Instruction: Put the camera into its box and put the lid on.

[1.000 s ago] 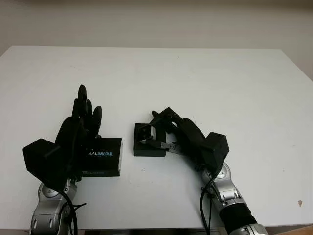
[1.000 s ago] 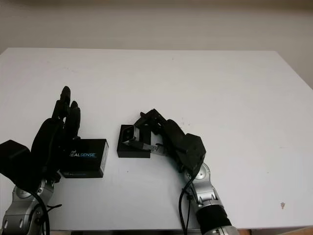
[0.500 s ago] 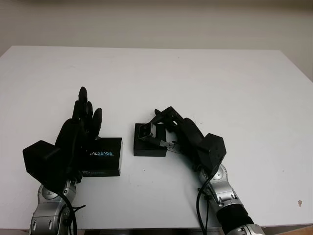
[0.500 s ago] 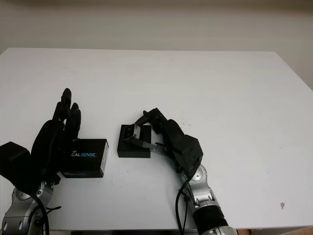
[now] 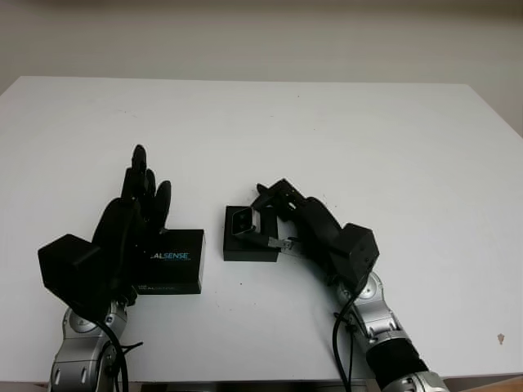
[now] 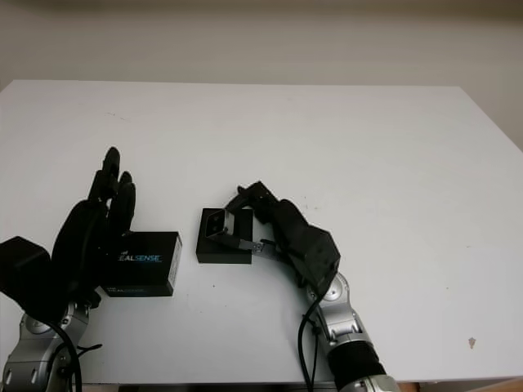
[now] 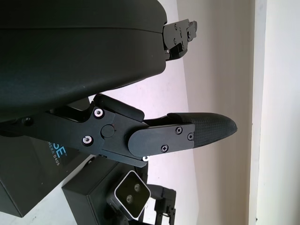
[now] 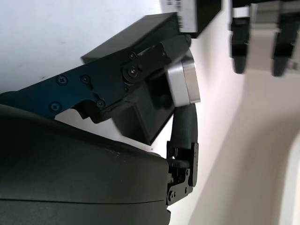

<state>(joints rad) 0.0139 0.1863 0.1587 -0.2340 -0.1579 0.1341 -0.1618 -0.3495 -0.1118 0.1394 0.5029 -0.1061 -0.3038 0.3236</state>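
Note:
The small silver camera (image 5: 244, 220) sits tilted in the mouth of the open black box (image 5: 248, 251) at the table's middle. My right hand (image 5: 280, 219) is shut on the camera, its fingers reaching in from the box's right side. In the right wrist view the camera (image 8: 183, 85) is pinched between fingers above the box (image 8: 143, 117). The black lid (image 5: 174, 261), printed REALSENSE, lies flat to the left of the box. My left hand (image 5: 136, 214) is open, over the lid's left end, holding nothing. In the left wrist view the camera (image 7: 132, 200) shows its lens face.
The white table (image 5: 327, 131) stretches wide behind and to the right of the box. Its front edge runs close below both arms. A small dark speck (image 5: 501, 336) lies near the front right corner.
My right hand has hardly moved, still holding the camera tilted at the box opening. The left hand and the lid have hardly moved.

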